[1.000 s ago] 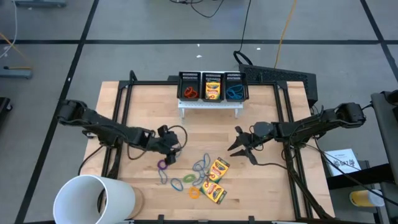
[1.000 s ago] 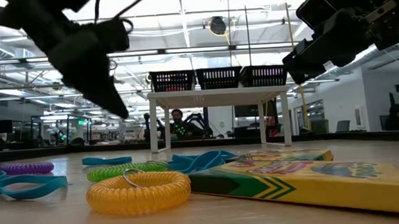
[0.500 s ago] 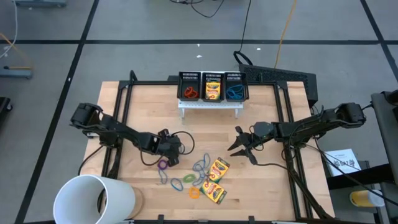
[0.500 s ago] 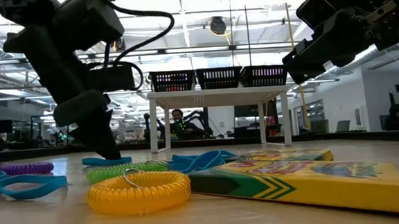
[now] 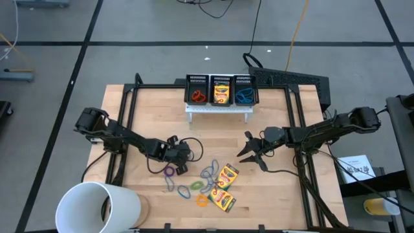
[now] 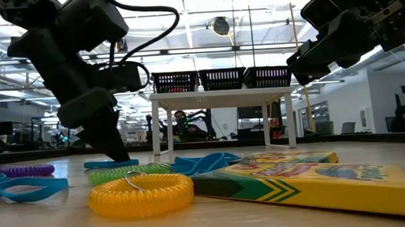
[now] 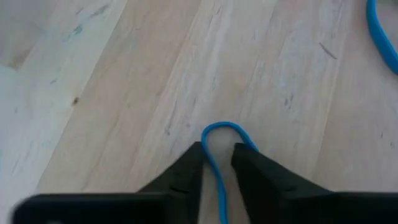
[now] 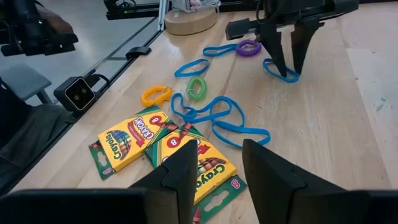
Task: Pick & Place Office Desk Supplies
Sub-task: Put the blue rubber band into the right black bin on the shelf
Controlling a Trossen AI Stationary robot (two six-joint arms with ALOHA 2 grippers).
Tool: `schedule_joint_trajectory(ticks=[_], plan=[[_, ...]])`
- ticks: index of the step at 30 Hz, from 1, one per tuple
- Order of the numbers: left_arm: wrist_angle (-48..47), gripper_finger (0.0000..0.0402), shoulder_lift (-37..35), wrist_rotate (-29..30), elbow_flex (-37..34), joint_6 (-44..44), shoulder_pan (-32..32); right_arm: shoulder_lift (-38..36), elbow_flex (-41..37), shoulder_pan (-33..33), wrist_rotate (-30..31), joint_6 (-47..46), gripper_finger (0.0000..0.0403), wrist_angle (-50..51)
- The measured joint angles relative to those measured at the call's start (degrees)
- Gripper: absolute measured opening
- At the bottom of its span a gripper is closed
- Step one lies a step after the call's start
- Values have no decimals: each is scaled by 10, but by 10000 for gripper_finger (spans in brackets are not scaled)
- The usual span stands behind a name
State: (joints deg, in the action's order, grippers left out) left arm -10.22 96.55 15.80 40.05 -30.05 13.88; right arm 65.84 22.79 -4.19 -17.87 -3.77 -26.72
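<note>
Two arms: left one working, right one waiting.
White cup (image 5: 97,207): standing upright at the near-left corner of the tabletop (image 5: 149,116).
Left gripper (image 5: 182,167): tips down on the wood at the left edge of the scattered supplies.
Left fingers (image 7: 186,171): I see them narrowly apart, with wood showing between them.
Blue band (image 7: 217,140): flat on the tabletop, one end of its loop running between those fingers.
Purple band (image 5: 169,171): just beside the left gripper.
Other loops: green (image 5: 198,186) and orange (image 5: 202,200), among more blue ones.
Crayon boxes (image 5: 226,175): two, flat, right of the loops.
Mesh bins (image 5: 221,90): three on a white shelf at the far edge; I count one crayon box in the middle.
Right gripper (image 5: 248,152): above the tabletop right of the boxes, fingers spread, holding nothing.
</note>
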Motion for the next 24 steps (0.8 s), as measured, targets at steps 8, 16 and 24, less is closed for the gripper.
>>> schedule_joint_trajectory(ticks=[8, 16, 24], plan=[[8, 9, 1, 20, -1, -8, 0, 0, 0, 0, 0, 0, 116, 0], [9, 6, -13, 26, 20, 19, -3, 0, 0, 0, 0, 0, 116, 0], [13, 3, -72, 54, 55, 72, -20, 0, 0, 0, 2, 0, 116, 0]])
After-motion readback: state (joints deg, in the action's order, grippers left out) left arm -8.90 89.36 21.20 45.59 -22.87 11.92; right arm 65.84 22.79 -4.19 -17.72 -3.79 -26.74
